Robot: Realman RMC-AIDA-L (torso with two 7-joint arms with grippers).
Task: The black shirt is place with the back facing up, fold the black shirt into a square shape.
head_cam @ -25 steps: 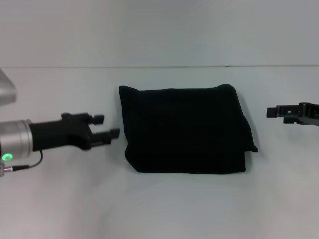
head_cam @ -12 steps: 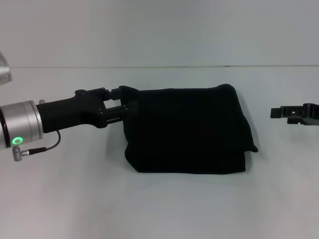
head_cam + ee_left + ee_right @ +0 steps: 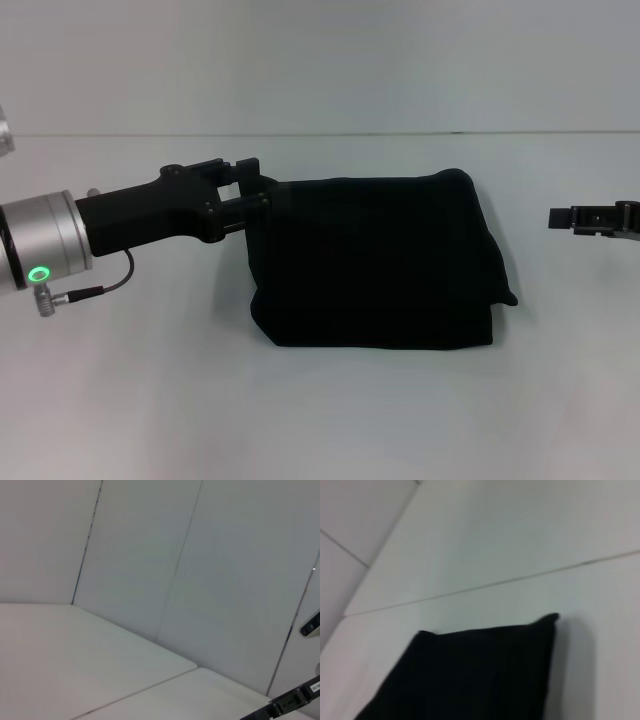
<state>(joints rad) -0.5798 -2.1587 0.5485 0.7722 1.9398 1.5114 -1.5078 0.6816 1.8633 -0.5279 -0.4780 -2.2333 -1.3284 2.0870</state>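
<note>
The black shirt lies folded into a rough square in the middle of the white table, plain black side up, no lettering showing. It also shows in the right wrist view. My left gripper reaches in from the left, raised in front of the shirt's far left corner, its two fingers apart with nothing between them. Whether it touches the cloth I cannot tell. My right gripper hangs at the right edge of the view, well apart from the shirt.
A grey wall stands behind the table's far edge. The left wrist view shows only wall panels, a bare strip of table and part of a black gripper at the lower right.
My left gripper has risen and moved right and farther back, from beside the shirt's left edge to its far left corner. The right gripper has drawn slightly to the right. The shirt has not moved.
</note>
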